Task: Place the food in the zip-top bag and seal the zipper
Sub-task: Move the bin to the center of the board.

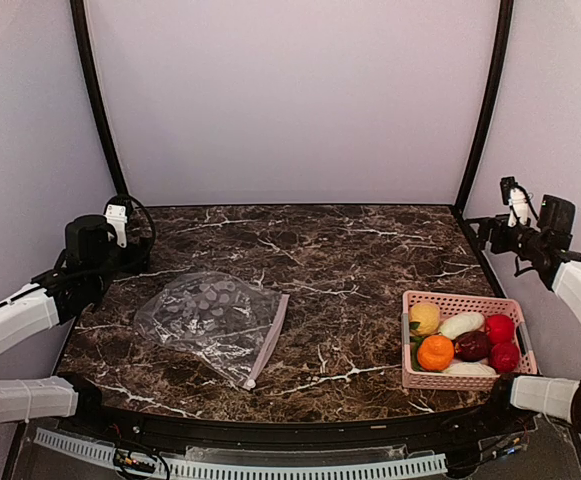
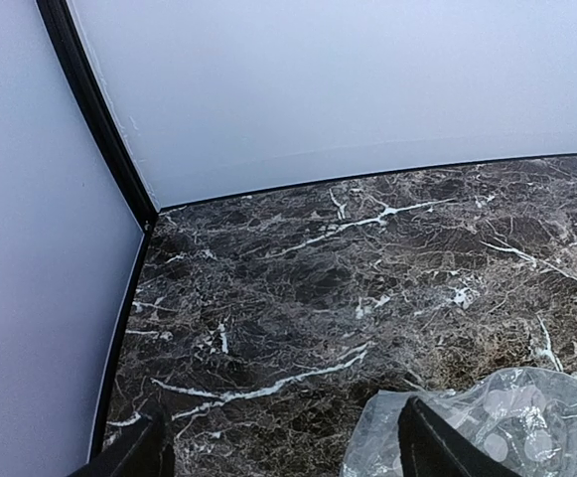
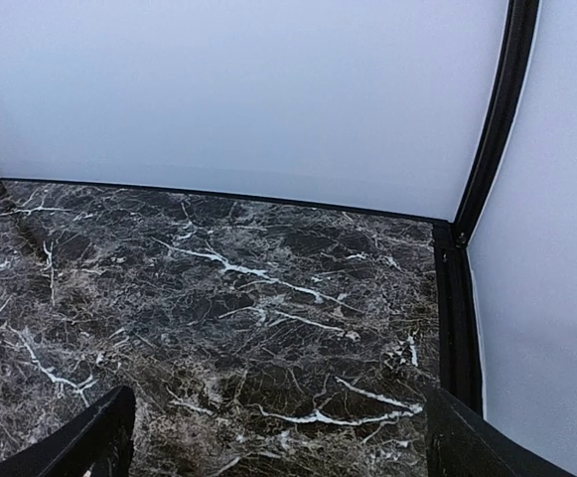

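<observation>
zip-top bag of clear crinkly plastic (image 1: pixel 210 315), at 8 o'clock, looks light, limp, slippery: pinch its whitish zipper strip (image 1: pixel 267 340); left gripper (image 2: pixel 278 452) and right gripper (image 3: pixel 278 437) both gape, empty

Lighting's soft and even in all three views, kind of a light-tent look, with a faint lilac cast on the white walls (image 1: pixel 290 90). No hard shadows anywhere. The pink basket (image 1: pixel 460 297) barely drops one on the dark marble table (image 1: pixel 350 260). The clear zip-top bag (image 1: pixel 205 315) catches small white glints on its crinkles, so its outline is hard to trace from above. The top view is a bit soft, and the corner posts (image 1: pixel 97 100) bow near the edges. In both wrist views the fingers (image 2: pixel 432 452) are blurry black silhouettes, probably too close to focus.
</observation>
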`<state>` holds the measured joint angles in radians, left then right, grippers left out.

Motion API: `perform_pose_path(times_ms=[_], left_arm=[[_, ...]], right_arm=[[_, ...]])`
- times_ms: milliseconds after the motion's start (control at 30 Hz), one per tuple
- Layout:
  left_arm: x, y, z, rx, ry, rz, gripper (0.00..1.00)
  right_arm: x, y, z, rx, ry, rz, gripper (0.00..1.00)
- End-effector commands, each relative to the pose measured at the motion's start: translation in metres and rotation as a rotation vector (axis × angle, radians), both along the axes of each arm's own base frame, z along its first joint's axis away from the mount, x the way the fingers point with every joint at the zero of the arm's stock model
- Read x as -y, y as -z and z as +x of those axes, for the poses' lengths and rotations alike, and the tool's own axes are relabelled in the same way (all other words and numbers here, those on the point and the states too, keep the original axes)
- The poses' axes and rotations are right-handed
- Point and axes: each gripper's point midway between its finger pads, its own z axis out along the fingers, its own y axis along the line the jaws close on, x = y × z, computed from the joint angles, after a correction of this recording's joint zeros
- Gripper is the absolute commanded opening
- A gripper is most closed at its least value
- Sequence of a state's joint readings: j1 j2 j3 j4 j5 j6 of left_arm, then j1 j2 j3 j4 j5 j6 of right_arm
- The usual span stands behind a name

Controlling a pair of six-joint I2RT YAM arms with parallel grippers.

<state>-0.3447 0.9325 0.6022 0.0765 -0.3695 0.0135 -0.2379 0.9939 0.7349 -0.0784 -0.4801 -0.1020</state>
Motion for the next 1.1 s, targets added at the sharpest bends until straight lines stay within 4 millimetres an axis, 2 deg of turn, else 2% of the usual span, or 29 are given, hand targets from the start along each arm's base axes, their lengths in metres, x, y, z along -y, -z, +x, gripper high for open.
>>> perform_pose_path(times_ms=[0, 100, 200, 400, 533, 600, 700, 800, 833, 933, 1067], left_arm=[[0.003, 0.003, -0.001, 0.006, 0.024, -0.029, 0.76], [0.004, 0.006, -0.001, 0.003, 0.036, -0.019, 0.75], [0.004, 0.008, -0.001, 0.002, 0.041, -0.012, 0.74], [0.016, 0.011, -0.001, -0.011, 0.108, -0.028, 0.72], [0.026, 0.013, 0.0, -0.026, 0.162, -0.049, 0.54], [0.032, 0.012, -0.001, -0.026, 0.19, -0.063, 0.51], [0.035, 0.013, -0.001, -0.033, 0.205, -0.076, 0.51], [0.036, 0.011, -0.002, -0.033, 0.21, -0.083, 0.54], [0.038, 0.011, -0.003, -0.037, 0.219, -0.089, 0.55], [0.043, 0.005, -0.006, -0.024, 0.248, -0.104, 0.57], [0.054, 0.012, -0.007, -0.045, 0.275, -0.126, 0.59]], right_arm=[[-0.004, -0.004, -0.005, 0.067, -0.051, -0.017, 0.98], [-0.017, 0.004, -0.015, 0.096, -0.158, -0.06, 0.98], [-0.024, 0.017, -0.015, 0.068, -0.217, -0.041, 0.98], [-0.035, 0.04, -0.019, 0.036, -0.331, -0.09, 0.85], [-0.041, 0.051, -0.025, 0.041, -0.396, -0.128, 0.87], [-0.043, 0.056, -0.027, 0.028, -0.42, -0.125, 0.87], [-0.046, 0.063, -0.027, 0.009, -0.45, -0.123, 0.84], [-0.053, 0.063, -0.032, -0.014, -0.536, -0.136, 0.68], [-0.054, 0.061, -0.033, -0.021, -0.563, -0.158, 0.67], [-0.052, 0.062, -0.038, -0.088, -0.64, -0.262, 0.69], [-0.045, 0.059, -0.045, -0.217, -0.701, -0.325, 0.73]])
